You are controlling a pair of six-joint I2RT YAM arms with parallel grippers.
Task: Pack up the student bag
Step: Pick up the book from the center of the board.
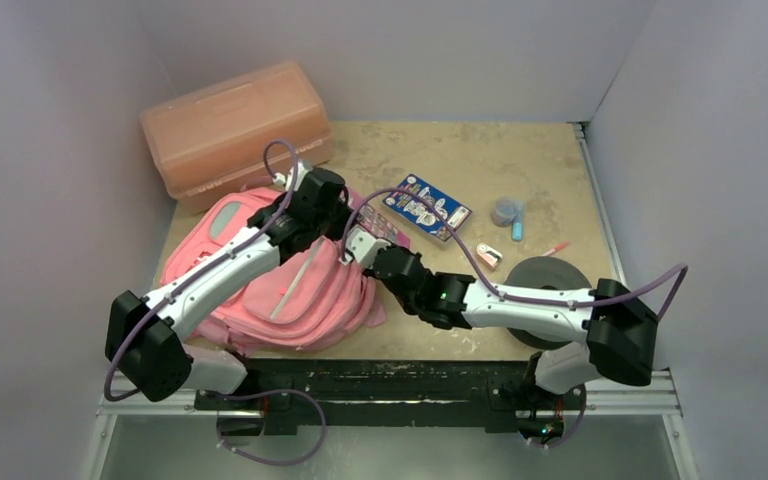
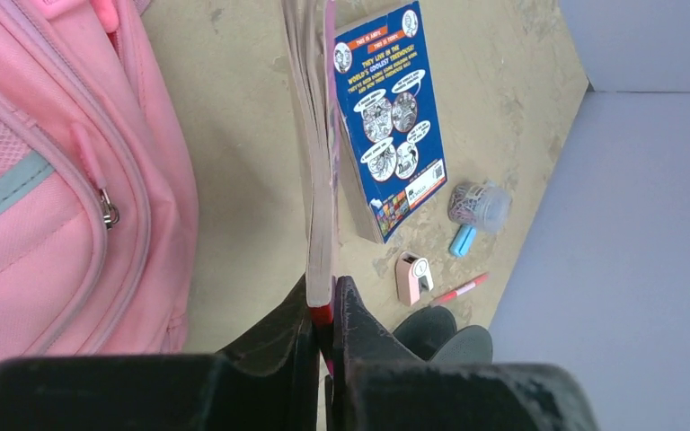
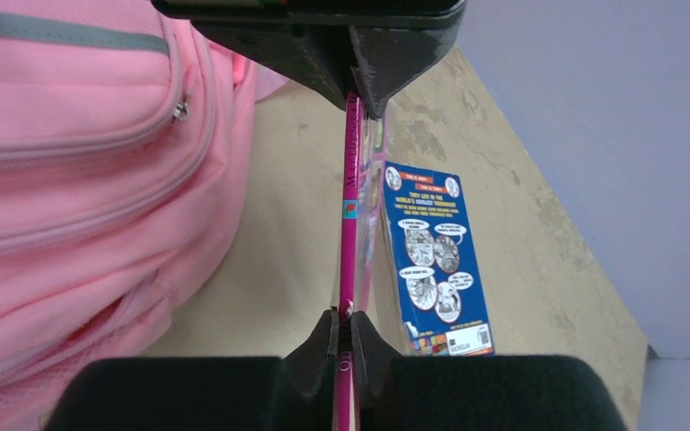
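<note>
The pink student bag (image 1: pixel 260 280) lies flat at the left of the table; it also shows in the left wrist view (image 2: pixel 54 180) and the right wrist view (image 3: pixel 81 180). Both grippers hold one thin book with a magenta spine (image 1: pixel 380 226) on edge above the table, just right of the bag. My left gripper (image 2: pixel 323 301) is shut on its page edge (image 2: pixel 322 180). My right gripper (image 3: pixel 342 325) is shut on its spine (image 3: pixel 351 206), opposite the left gripper (image 3: pixel 359 63). In the top view the left gripper (image 1: pixel 348 215) and right gripper (image 1: pixel 365 246) sit close together.
A blue comic-covered book (image 1: pixel 428 210) lies flat just right of the held book. A salmon-orange plastic box (image 1: pixel 235 130) stands at the back left. A jar of clips (image 1: pixel 505 210), a blue eraser (image 1: pixel 518 226), a small pink device (image 1: pixel 489 256), a red pen (image 1: pixel 557 247) and a dark disc (image 1: pixel 545 285) lie at the right.
</note>
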